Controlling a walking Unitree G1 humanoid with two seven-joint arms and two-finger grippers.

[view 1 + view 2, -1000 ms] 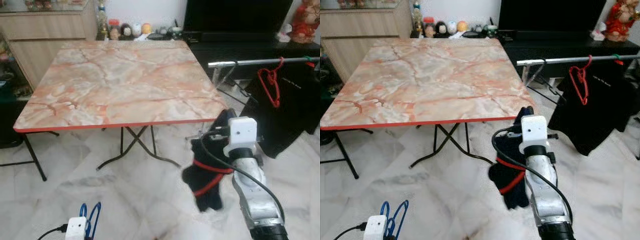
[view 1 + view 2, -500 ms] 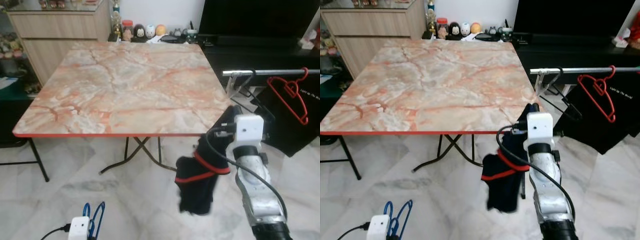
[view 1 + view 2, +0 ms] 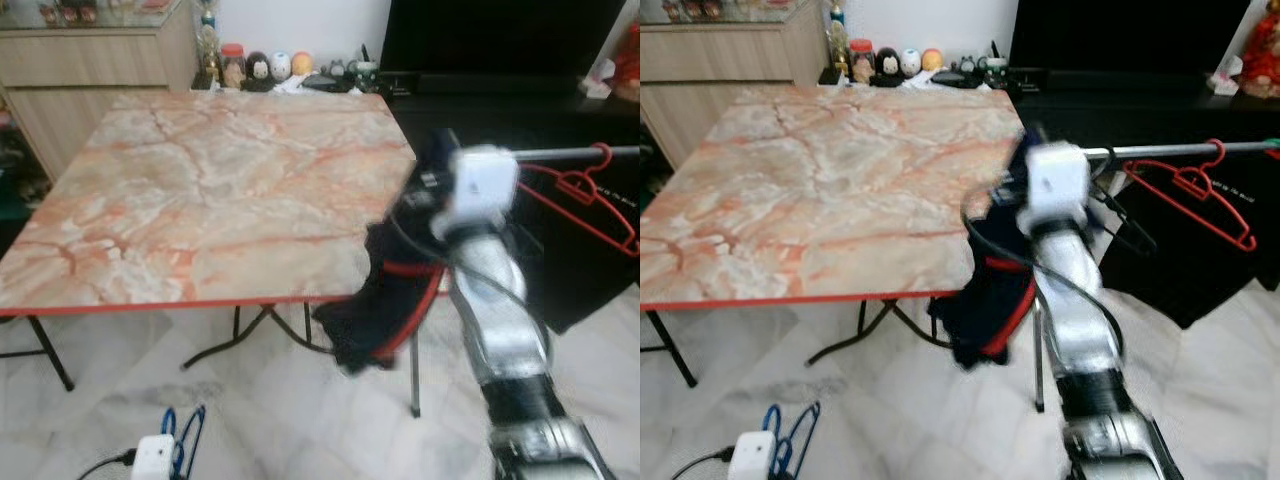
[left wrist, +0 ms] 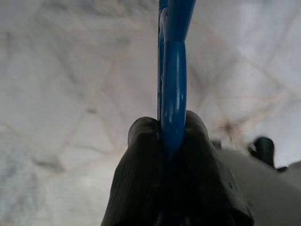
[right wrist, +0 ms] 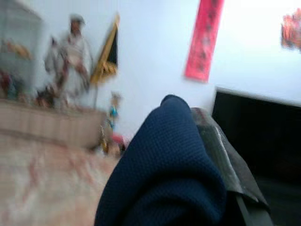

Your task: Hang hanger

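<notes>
The left gripper (image 4: 171,136) is pinching a thin blue plastic hanger (image 4: 173,70), both black fingers pressed tight on its rod, low at seven o'clock over the pale marble floor (image 3: 120,400). The right gripper (image 5: 207,141) is carrying a dark navy knitted garment with red trim (image 3: 385,310); the cloth is wrapping the fingers, so I cannot tell how they are set. It is rising at one o'clock, beside the edge of the pink marbled folding table (image 3: 200,190), towards the silver metal rail (image 3: 1160,150). A red plastic hanger (image 3: 1190,190) is already dangling there over black clothing (image 3: 1180,260). The load looks light but floppy and swinging; I'd judge it is held by the soft knit itself, not a stiff hanger neck. The blue one seems rigid and slippery.
</notes>
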